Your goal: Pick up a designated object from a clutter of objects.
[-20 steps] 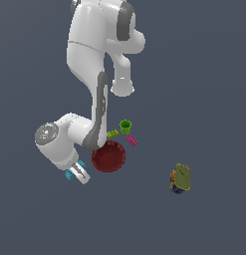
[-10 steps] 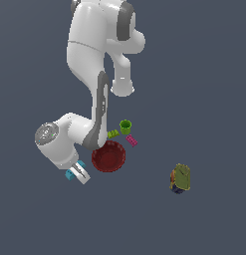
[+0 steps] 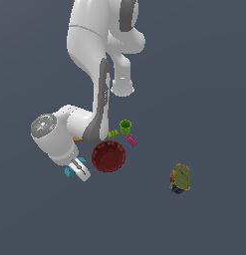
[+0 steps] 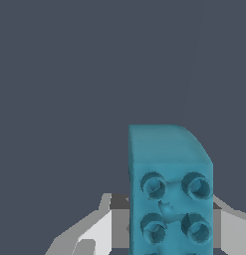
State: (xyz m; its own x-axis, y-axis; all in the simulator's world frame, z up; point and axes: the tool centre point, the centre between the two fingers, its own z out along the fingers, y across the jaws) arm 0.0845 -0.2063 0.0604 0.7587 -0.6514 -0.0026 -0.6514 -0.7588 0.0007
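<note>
arm (image 3: 94,74): white Panda, fills the upper middle of the exterior view, folds down to a wrist at about 8 o'clock from frame centre
floor (image 3: 204,89): flat dark grey-blue, the loose items rest on it
bowl (image 3: 108,156): dark red, ribbed, just below centre; biggest loose item, sits at the gripper's 3 o'clock, close by
canister (image 3: 181,178): olive-green, upright, well apart from the rest at 4 o'clock from the bowl
gripper (image 3: 79,169): white fingers low to the floor, just beside the bowl; wrist view shows a finger (image 4: 97,231) on each side of the brick, clamped on it as far as the views show, contact edges partly hidden
green cup (image 3: 125,126): open top, at 1 o'clock from the bowl
cyan brick (image 3: 70,171): the designated object; between the gripper fingers, cyan showing at the outer side of the fingers; in the wrist view (image 4: 169,189) it fills the lower middle, studs facing camera, one curved corner
lime brick (image 3: 113,133): just beside the cup, at 12 o'clock from the bowl
magenta brick (image 3: 131,140): near the bowl rim at 1-2 o'clock, below the cup
</note>
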